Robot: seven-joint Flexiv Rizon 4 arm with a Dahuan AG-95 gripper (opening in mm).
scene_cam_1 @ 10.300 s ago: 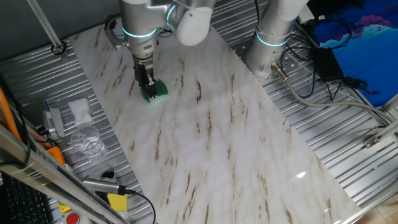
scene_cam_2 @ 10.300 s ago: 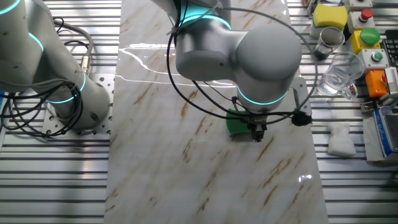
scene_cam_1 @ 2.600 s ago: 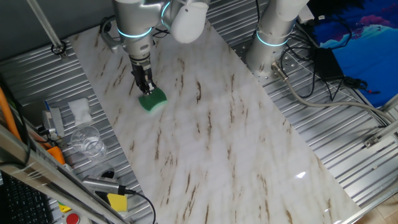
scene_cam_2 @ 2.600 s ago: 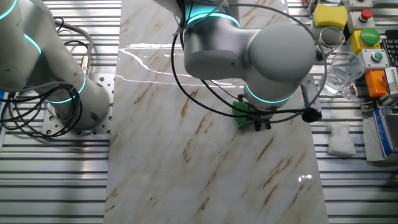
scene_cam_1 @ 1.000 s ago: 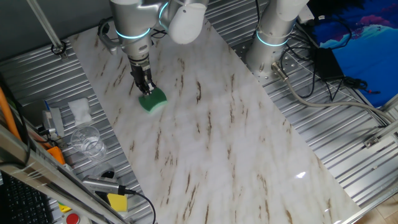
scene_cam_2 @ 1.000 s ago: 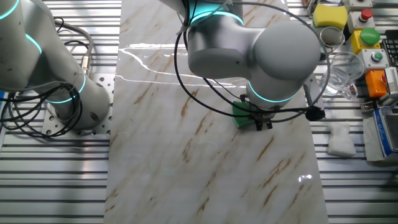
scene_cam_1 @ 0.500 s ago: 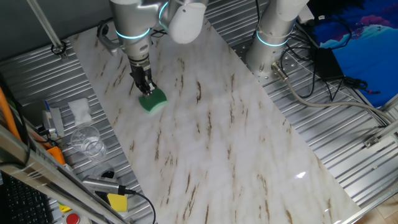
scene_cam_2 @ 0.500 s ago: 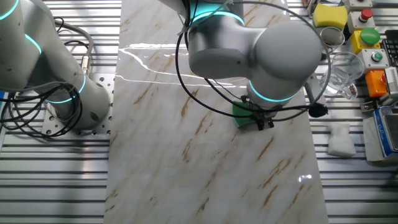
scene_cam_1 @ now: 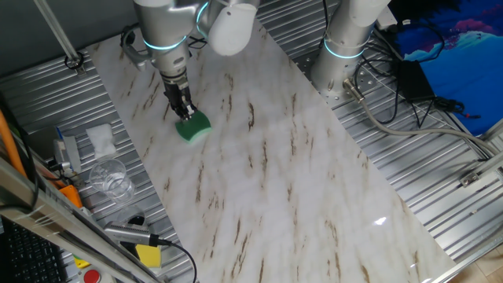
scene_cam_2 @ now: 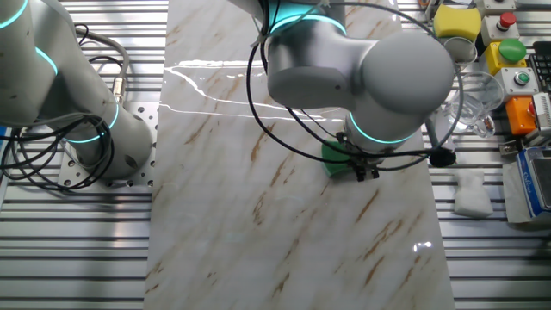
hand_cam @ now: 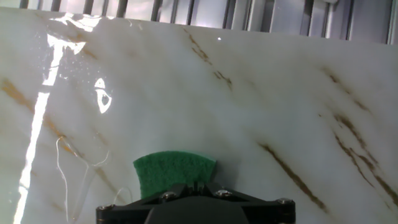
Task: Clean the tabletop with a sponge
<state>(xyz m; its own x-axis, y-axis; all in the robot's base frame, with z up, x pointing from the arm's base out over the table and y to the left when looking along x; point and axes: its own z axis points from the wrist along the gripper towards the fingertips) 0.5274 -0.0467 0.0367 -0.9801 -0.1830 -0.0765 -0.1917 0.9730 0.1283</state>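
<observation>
My pincer is closed on the sponge, pressing it flat on the tabletop. In the hand view my own housing hides the sponge's near half and my fingertips. From the other fixed view my arm covers most of the sponge, leaving a green sliver beside the pincer.

Two high fixed cameras face the tabletop from opposite sides, sharing it with the close, downward-looking hand camera.
</observation>
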